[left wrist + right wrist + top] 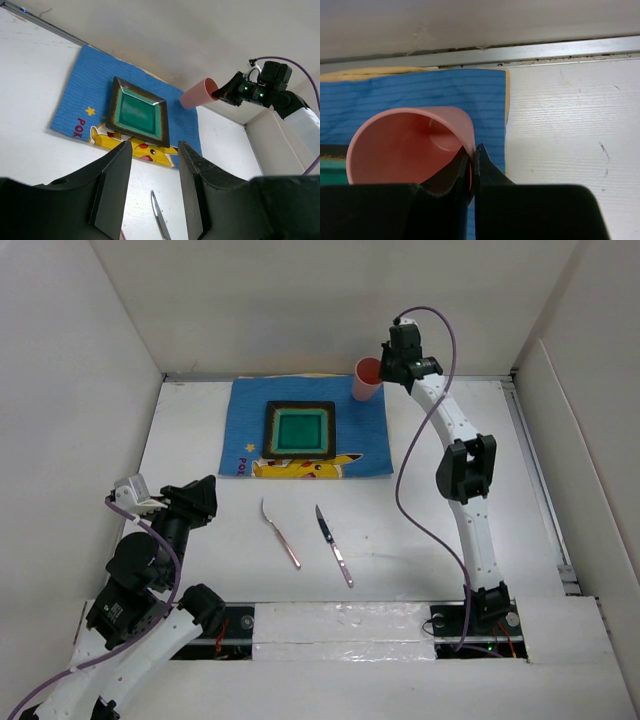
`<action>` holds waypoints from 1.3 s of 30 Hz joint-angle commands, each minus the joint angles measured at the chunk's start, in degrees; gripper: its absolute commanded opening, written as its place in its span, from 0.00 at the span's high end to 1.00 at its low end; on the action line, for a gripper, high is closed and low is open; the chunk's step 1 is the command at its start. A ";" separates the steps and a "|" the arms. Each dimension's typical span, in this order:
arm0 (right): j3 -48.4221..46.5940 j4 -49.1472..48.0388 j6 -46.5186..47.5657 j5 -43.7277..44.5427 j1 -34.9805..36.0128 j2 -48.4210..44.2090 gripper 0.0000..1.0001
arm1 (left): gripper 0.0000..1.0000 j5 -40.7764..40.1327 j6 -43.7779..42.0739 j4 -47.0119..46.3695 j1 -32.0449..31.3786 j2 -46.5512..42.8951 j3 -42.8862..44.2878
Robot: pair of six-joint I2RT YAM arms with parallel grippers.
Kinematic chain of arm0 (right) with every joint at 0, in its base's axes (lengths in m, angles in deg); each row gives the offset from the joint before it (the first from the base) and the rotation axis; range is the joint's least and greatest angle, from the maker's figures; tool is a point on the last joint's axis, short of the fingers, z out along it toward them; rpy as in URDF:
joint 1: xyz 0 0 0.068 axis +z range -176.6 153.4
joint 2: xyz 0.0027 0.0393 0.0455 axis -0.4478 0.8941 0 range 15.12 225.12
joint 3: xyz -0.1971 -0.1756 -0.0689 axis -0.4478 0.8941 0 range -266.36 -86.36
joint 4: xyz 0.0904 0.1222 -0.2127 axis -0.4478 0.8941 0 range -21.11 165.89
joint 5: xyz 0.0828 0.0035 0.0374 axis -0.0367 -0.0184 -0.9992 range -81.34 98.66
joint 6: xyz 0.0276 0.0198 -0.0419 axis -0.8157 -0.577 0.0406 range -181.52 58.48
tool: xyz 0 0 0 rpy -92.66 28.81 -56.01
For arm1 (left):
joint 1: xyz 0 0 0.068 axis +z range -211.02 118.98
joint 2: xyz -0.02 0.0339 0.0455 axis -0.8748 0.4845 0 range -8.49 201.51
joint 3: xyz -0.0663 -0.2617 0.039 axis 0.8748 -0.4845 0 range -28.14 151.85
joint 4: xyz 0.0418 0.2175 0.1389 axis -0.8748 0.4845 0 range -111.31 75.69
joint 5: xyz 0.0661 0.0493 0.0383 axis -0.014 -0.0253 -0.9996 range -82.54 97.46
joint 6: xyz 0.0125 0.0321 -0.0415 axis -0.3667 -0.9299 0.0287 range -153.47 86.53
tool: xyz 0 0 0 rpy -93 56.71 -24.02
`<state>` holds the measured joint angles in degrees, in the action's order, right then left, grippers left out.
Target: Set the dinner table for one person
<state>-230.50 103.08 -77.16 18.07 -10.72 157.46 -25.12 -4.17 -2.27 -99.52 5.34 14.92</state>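
My right gripper [386,368] [472,150] is shut on the rim of a pink cup [366,379] [405,145], one finger inside and one outside. The cup hangs tilted over the far right corner of the blue placemat [250,400] [420,90]. A square green plate [300,428] [137,112] sits on the placemat. On the white dinner table [180,440], in front of the mat, a fork [280,533] and a knife [334,545] [160,217] lie side by side. My left gripper [211,498] [155,145] is open and holds nothing, raised at the near left and facing the plate.
White walls close in the table on the left, back and right. A metal rail [530,50] runs along the back edge behind the mat. The right arm's purple cable [410,480] loops over the table right of the knife.
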 commanded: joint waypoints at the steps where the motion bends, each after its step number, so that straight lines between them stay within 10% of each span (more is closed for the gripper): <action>1: -3.69 -2.38 0.08 -0.27 0.38 2.23 1.00 | 0.61 -0.12 -1.09 -2.61 0.18 1.29 0.17; 13: -5.89 -2.99 -1.76 0.26 0.91 5.58 1.00 | 0.61 -0.29 -1.00 -2.61 0.18 2.08 0.17; 22: -4.14 -8.35 -4.92 -2.55 0.38 0.84 0.55 | 0.61 -0.73 -1.00 -2.44 0.18 2.26 0.26; 32: -2.65 -11.52 -6.16 -5.19 0.38 -5.75 0.49 | 0.61 -1.17 -0.91 -2.17 0.18 1.91 0.35; 36: 13.71 -17.11 -5.37 -6.33 -0.15 -15.75 0.64 | 0.61 -1.08 -0.82 -2.26 0.18 1.47 0.35; 39: 35.39 -26.33 -3.79 -8.96 2.47 -33.20 1.00 | 0.61 -0.73 -0.73 -2.17 0.18 0.94 0.26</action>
<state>-210.06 89.66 -82.43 12.12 -10.38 139.41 -25.64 -4.48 -2.40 -99.52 6.76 14.92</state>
